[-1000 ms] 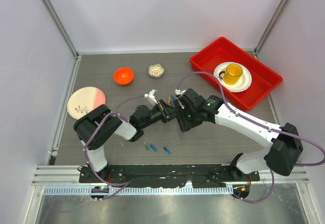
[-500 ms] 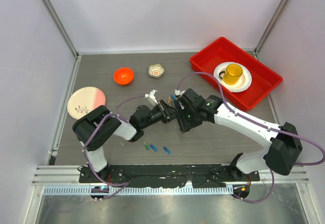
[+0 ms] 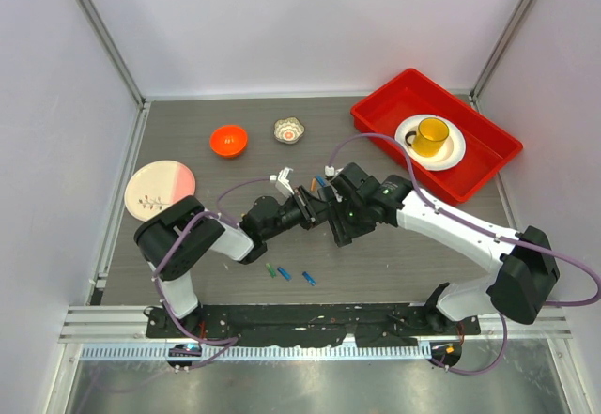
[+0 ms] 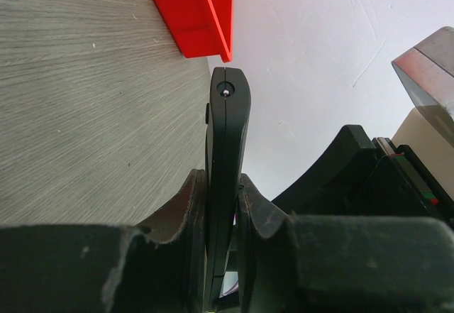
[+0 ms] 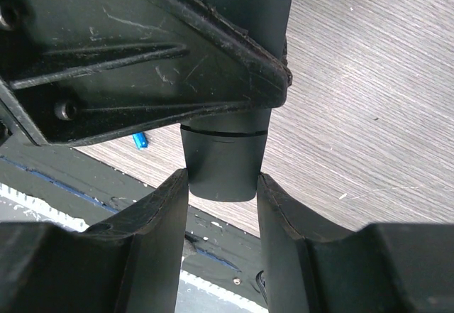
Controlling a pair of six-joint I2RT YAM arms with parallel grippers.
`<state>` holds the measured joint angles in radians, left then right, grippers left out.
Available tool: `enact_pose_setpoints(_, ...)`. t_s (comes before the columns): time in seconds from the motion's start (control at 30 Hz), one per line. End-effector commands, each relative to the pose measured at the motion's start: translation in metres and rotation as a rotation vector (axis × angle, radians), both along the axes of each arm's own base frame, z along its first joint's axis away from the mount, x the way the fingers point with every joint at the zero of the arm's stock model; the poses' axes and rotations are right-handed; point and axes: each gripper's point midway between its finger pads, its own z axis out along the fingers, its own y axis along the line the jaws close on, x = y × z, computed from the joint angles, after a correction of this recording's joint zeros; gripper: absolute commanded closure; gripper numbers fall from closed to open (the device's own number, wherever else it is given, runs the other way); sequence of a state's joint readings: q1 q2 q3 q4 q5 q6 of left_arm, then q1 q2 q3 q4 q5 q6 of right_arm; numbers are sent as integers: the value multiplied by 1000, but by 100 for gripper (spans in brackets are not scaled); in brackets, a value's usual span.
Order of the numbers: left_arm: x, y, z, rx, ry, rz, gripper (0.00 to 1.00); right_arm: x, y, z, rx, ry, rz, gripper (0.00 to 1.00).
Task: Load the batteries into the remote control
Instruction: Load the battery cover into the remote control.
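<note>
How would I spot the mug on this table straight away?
Look to the far right corner of the table, where a red tray sits at an angle. Inside it lies a white plate, and the yellow mug stands on that plate. It is the only yellow thing here; the orange bowl sits far off to the left.

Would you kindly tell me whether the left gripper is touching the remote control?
Touching. The left wrist view shows the left gripper clamping both sides of the remote control, no gap.
</note>
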<state>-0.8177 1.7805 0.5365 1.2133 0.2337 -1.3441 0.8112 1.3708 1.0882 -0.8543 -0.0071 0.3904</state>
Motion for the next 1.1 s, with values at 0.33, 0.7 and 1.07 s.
enact_pose_setpoints(0.33,-39,-7,116,-332,-259,-128,100,44,4,16,44,-134,-86,89)
enact_pose_setpoints(0.7,-47,-14,113,-328,-255,-153,100,60,12,21,98,-158,-124,89)
enact_pose_setpoints(1.07,-53,-18,117,-337,-258,-172,100,69,16,23,107,-184,-131,88)
